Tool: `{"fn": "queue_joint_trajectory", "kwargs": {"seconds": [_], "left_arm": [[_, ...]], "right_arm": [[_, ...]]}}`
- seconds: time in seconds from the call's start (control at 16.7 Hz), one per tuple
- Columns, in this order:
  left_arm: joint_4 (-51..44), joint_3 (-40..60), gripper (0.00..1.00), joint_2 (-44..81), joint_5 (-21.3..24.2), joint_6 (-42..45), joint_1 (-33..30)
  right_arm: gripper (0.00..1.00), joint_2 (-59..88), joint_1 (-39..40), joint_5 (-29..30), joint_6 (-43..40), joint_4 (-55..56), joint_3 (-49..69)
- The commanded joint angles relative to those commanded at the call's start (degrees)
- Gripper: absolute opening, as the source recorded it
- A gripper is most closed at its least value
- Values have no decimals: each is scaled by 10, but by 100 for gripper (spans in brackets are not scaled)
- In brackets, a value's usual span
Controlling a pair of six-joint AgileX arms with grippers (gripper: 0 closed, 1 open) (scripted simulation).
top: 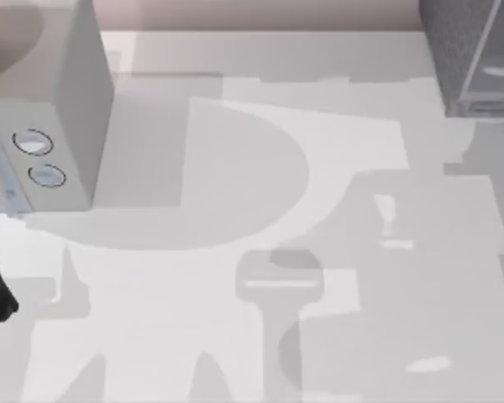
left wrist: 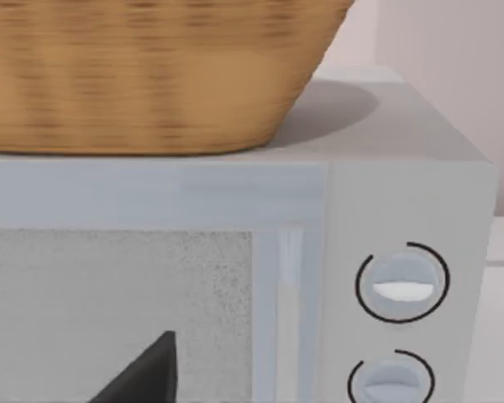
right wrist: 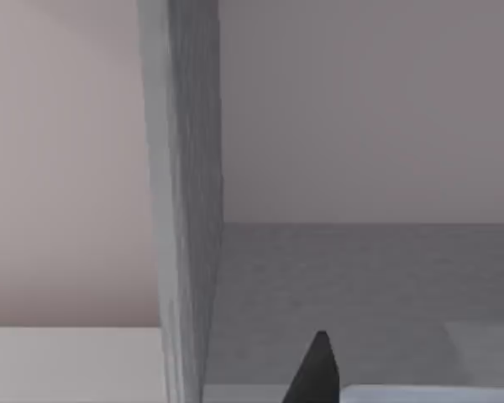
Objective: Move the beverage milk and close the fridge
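Grey speckled fridge (top: 466,50), apparently unlabelled.

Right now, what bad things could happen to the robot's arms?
The left gripper points at the front of the light grey box with two round dials; pushing forward might bump it and shake the wicker basket sitting on top. The right gripper is close to the fridge and its upright edge panel, so a careless swing might knock against that panel.
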Motion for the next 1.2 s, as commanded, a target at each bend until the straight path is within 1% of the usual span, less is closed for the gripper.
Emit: {"fn": "queue_joint_trajectory", "kwargs": {"seconds": [0.48,0.66,0.84,1.2], "left_arm": [[0,0,100,0,0,0,0],[0,0,100,0,0,0,0],[0,0,100,0,0,0,0],[0,0,100,0,0,0,0]], "right_arm": [[0,245,-69,-76,-7,-33,282],[0,322,-92,-101,-7,-52,366],[0,361,-105,-115,-8,-68,404],[0,362,-104,-115,-7,-69,405]]}}
